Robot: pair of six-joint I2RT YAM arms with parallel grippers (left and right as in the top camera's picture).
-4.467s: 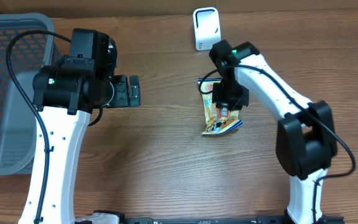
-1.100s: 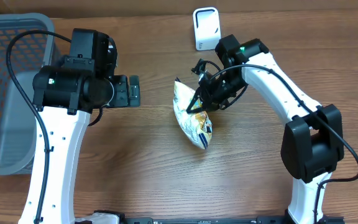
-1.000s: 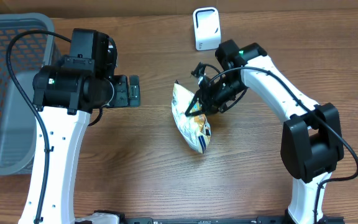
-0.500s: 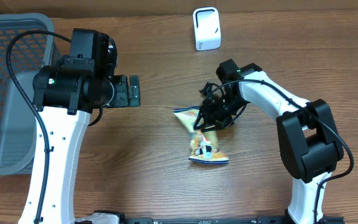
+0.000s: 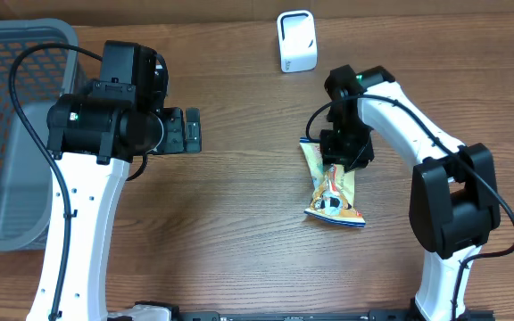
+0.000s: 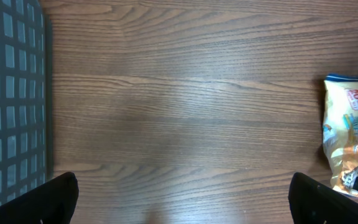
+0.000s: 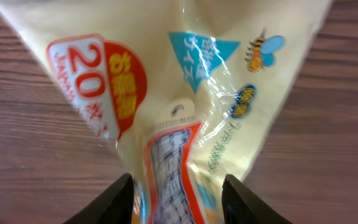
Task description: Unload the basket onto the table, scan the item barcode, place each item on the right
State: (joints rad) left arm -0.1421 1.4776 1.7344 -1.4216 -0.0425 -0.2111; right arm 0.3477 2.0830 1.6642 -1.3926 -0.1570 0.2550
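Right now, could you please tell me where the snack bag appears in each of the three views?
Overhead: the snack bag lies right of centre, its length running up and down the picture.
Left wrist: the bag sits at the right edge, partly cut off.
Right wrist: the bag fills most of the frame, close up.
Shared landmark: the wooden table shows under it in all three.
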